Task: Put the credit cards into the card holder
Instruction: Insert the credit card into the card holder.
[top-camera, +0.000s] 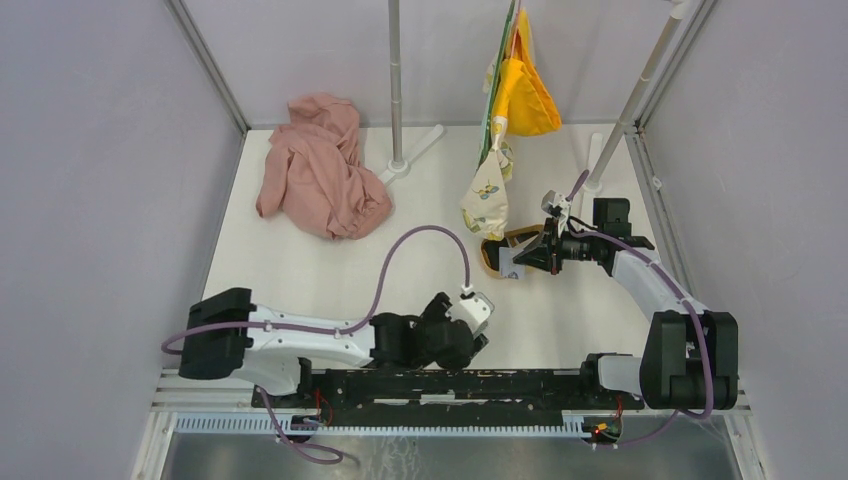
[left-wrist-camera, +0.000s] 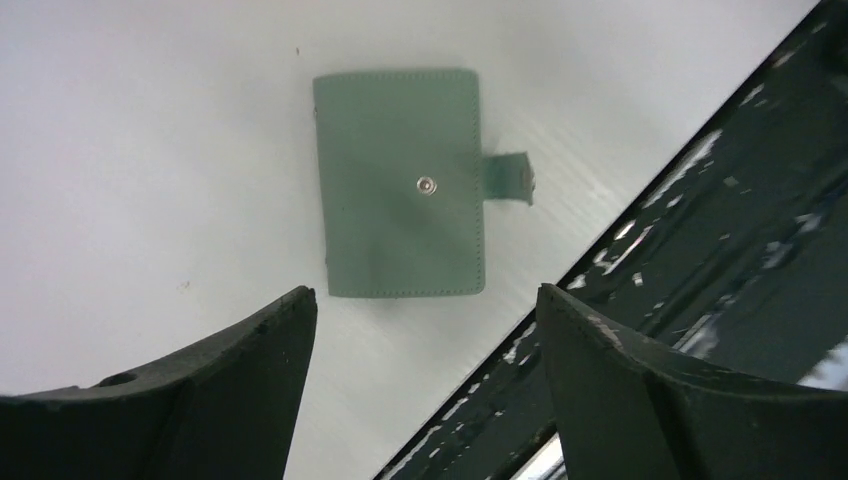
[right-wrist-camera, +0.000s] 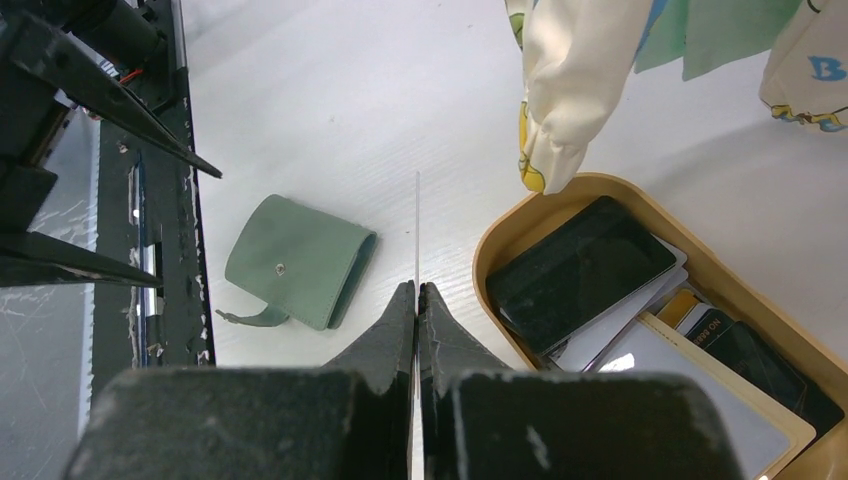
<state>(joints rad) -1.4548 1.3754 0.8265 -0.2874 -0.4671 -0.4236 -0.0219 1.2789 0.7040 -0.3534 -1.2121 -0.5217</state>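
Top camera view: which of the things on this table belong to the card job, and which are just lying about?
Job: green card holder, closed; credit cards in the wooden tray; one card pinched in the right gripper.
Lying about: pink cloth; hanging clothes; metal pole.

Back left, pink cloth (top-camera: 320, 170) heaped; right jaws at wood tray (top-camera: 487, 257); left arm (top-camera: 310, 340) folded by front rail (top-camera: 530, 385).
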